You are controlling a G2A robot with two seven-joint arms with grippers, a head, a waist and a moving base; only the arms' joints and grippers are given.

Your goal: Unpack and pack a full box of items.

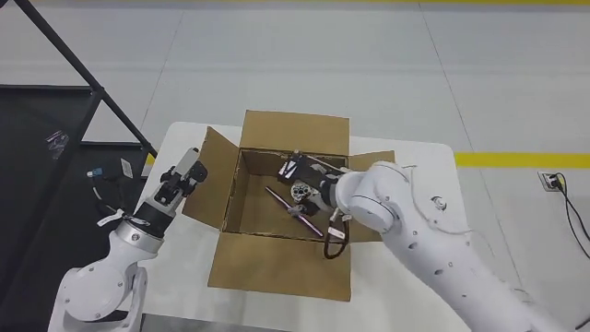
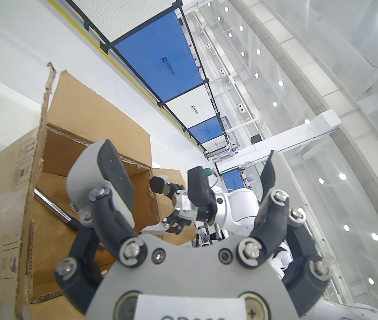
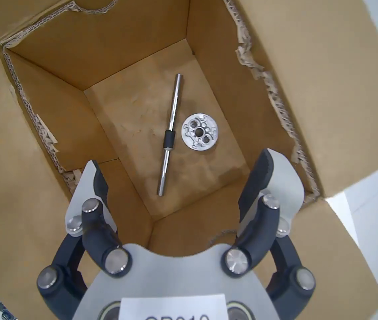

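An open cardboard box (image 1: 288, 131) stands on the white table (image 1: 184, 258) with its flaps folded out. On its floor lie a thin metal rod (image 3: 170, 134) with a black collar and a round metal disc (image 3: 200, 133) right beside it. My right gripper (image 3: 179, 159) hangs open above the box mouth, over these two parts, holding nothing. The left gripper (image 2: 189, 149) is open and empty outside the box's left flap (image 1: 205, 177), tilted upward. From the left wrist, the box wall (image 2: 19, 168), the rod end (image 2: 52, 206) and the right gripper (image 2: 175, 198) show.
A black metal frame (image 1: 55, 148) stands just off the table's left side. The front flap (image 1: 277, 272) lies flat toward the near edge. Bare table surface lies left and right of the box.
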